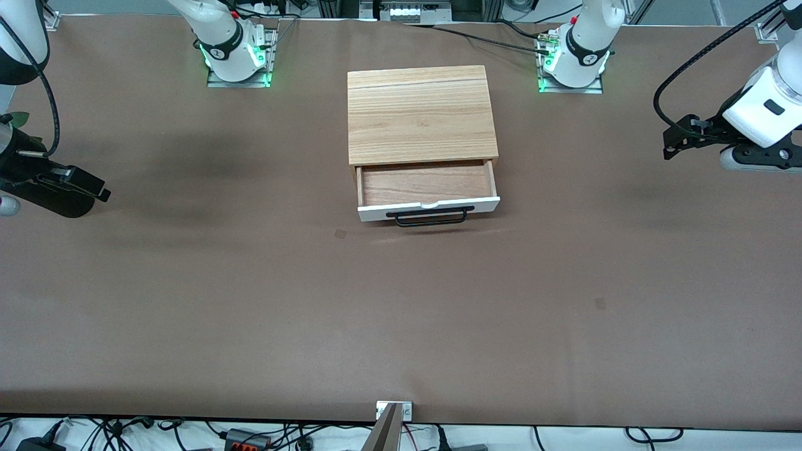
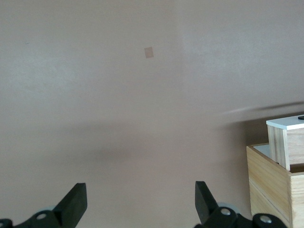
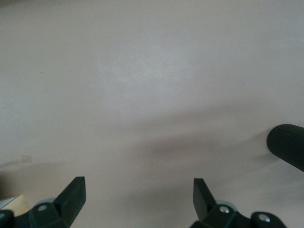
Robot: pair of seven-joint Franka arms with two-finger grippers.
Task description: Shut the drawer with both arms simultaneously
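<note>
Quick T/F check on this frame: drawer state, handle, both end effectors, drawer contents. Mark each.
1. The drawer is pulled out of the cabinet. True.
2. The left end effector grips the handle. False: it hangs open over bare table toward its own end.
3. The right end effector is open, holding nothing. True.
4. The drawer holds a block. False: its tray shows only bare wood.
5. The handle is black. True.
</note>
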